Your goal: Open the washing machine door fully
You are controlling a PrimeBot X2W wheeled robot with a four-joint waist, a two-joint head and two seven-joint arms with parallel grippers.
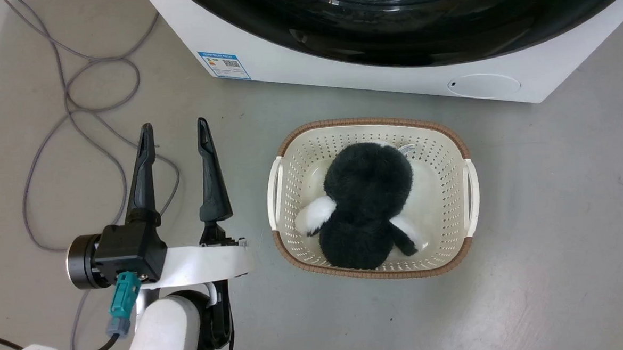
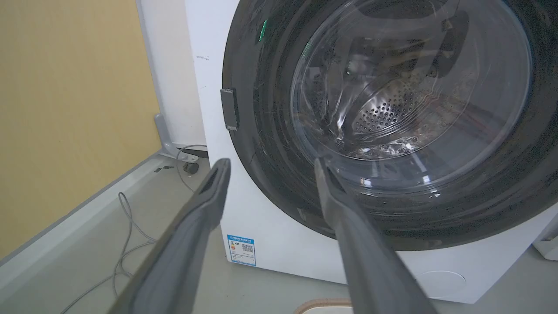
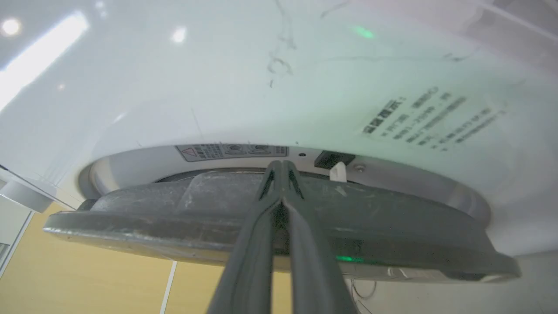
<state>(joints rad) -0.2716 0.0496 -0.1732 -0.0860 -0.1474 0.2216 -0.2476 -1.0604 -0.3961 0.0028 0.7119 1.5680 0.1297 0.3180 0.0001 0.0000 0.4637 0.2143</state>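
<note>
One white washing machine [image 1: 306, 66] stands on the floor [image 1: 558, 210], its black washing machine door [image 1: 416, 31] ajar by a narrow gap. Near its front sits a basket [image 1: 373, 122] holding a black-and-white plush toy [image 1: 369, 204]. Left hand [image 1: 175, 130] hangs spread, empty; right hand [image 3: 281, 165], fingers pressed together, tips in that gap.

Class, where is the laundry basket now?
Head view: the laundry basket sits on the floor, right of the left gripper, before the washing machine.
</note>
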